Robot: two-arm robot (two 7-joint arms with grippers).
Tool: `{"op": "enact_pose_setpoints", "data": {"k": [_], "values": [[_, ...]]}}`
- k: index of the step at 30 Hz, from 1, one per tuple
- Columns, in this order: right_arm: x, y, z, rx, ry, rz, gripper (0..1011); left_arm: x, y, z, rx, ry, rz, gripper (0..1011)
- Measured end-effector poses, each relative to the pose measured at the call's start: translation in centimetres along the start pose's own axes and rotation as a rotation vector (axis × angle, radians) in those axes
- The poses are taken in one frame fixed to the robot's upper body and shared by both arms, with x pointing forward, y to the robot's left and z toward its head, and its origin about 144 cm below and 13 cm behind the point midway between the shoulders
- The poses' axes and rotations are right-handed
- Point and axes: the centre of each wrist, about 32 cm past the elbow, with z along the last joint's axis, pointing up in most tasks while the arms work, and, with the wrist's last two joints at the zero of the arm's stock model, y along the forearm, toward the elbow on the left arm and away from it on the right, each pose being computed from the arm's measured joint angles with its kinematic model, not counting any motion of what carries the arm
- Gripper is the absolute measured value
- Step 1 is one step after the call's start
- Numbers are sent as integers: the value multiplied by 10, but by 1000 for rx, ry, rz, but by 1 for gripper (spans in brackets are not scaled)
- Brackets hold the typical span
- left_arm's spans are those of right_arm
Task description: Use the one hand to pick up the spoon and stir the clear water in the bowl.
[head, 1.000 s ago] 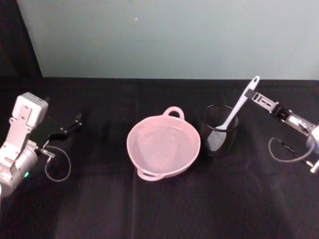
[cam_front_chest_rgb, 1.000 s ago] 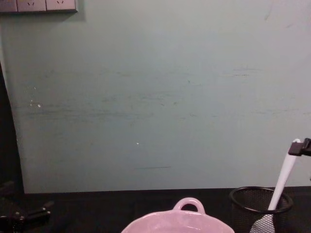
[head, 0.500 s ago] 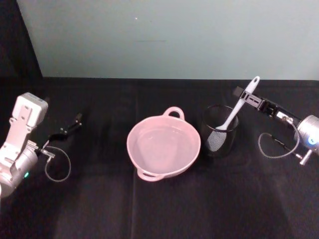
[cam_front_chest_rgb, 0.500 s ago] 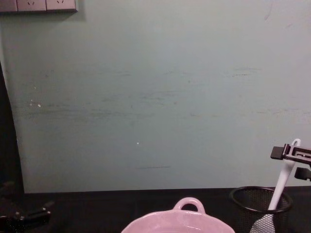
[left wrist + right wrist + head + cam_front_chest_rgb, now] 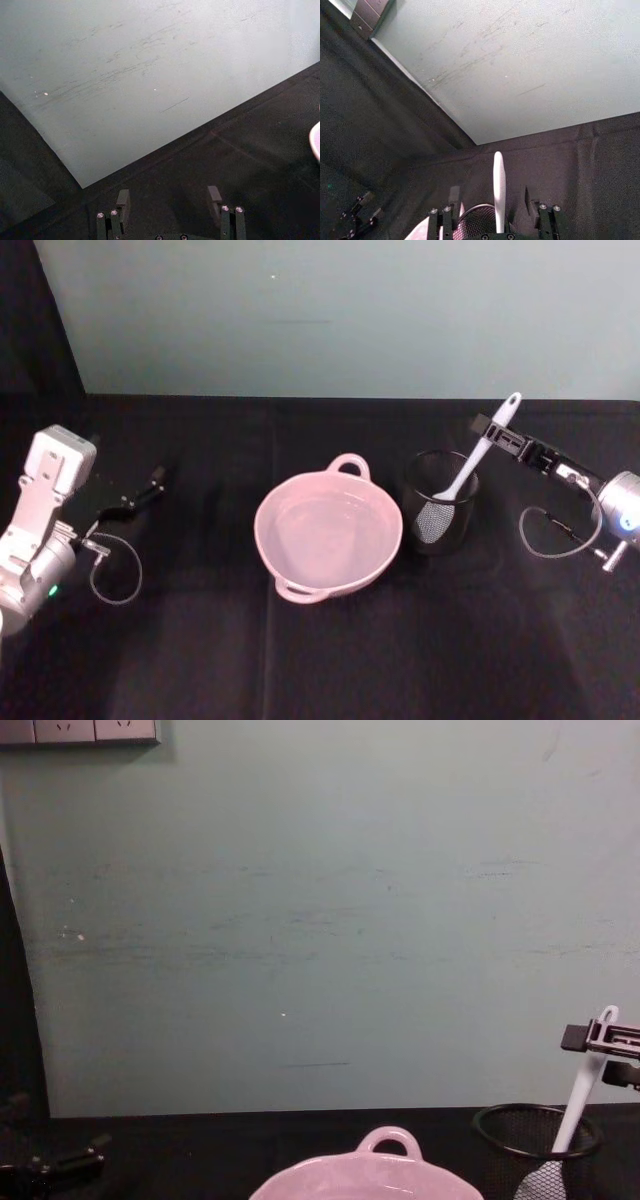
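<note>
Black table point(image 5: 300, 660); spoon point(image 5: 498, 180) between the right gripper's point(image 5: 490, 194) parted jaws.

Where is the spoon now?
Head view: the spoon stands tilted in the black mesh cup, right of the pink bowl, its handle inside the open right hand.

Black-draped table point(image 5: 330, 660); on it, pink bowl point(image 5: 268, 530) just beside mesh cup point(image 5: 462, 520)
</note>
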Motion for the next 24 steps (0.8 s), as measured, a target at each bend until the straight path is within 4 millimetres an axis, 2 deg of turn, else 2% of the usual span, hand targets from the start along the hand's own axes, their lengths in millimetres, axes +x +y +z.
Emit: {"op": "enact_pose_setpoints", "data": {"k": [6,7,10,12,13,14,16,17,19,23,24], "values": [[0,0,0,1,0,0,689,0,0,0,0,0,0,1011],[0,0,0,1,0,0,627,0,0,0,0,0,0,1011],[0,-1,0,1,1,0,568,0,0,0,0,0,0,1011],[0,-1,0,0,1,0,474,0,0,0,0,0,0,1011],[0,-1,0,0,1,0,474,0,0,0,0,0,0,1011],[0,-1,0,0,1,0,405,0,0,0,0,0,0,1011],[0,-1,0,1,1,0,364,0,0,0,0,0,0,1011],[0,-1,0,1,2,0,301,0,0,0,0,0,0,1011],[0,-1,0,1,2,0,272,0,0,0,0,0,0,1011],[0,-1,0,1,2,-1,137,0,0,0,0,0,0,1011],[0,-1,0,1,2,-1,137,0,0,0,0,0,0,1011]]}}
